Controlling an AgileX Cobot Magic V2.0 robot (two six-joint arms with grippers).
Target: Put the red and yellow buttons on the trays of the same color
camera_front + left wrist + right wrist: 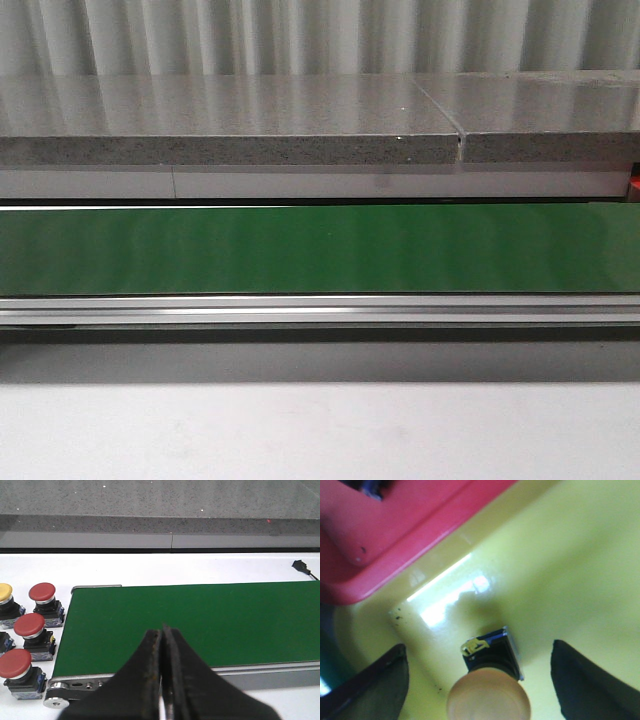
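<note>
Resting inside the yellow tray (570,555), yellow button (489,700) between spread right tool (480,680) fingers, untouched by either.

Blurred and cropped at the frame edge, so button cap only partly seen; red tray (395,525) rim adjoining. Left tool (161,675) pinched closed, empty, above green conveyor belt (200,620). Beside belt end on white table (150,567): three red buttons (29,625), one yellow (5,592) cut off. Neither tool seen from front.

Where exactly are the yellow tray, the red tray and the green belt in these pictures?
yellow tray (580,565), right wrist view, on its bare glossy floor.
red tray (405,525), right wrist view, on its outer wall.
green belt (200,625), left wrist view, on the middle of its bare surface.
</note>
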